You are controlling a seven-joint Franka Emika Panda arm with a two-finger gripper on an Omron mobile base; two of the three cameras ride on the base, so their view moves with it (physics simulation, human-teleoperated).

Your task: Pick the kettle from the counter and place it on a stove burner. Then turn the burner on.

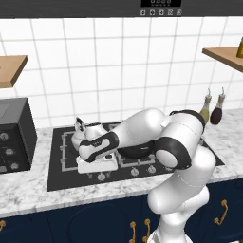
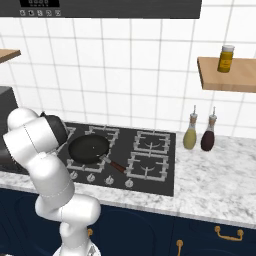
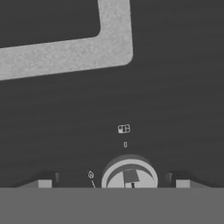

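Observation:
The small silvery kettle [image 1: 79,134] stands on the stove burner's grate [image 1: 66,148] at the left of the black cooktop, just behind my hand. My gripper [image 1: 97,170] points down at the front row of knobs. In the hand view the gripper [image 3: 113,183] is open, its two fingertips [image 3: 43,183] far apart on either side of a round silvery knob [image 3: 129,173] and not touching it. A corner of a grey burner grate shows on the cooktop.
A black frying pan [image 2: 89,147] sits on the middle burner, its handle pointing toward the knobs [image 2: 91,177]. Two free grates [image 2: 150,141] lie to its right. Two bottles [image 2: 190,132] stand on the counter's right side. A dark oven box [image 1: 14,135] stands left of the stove.

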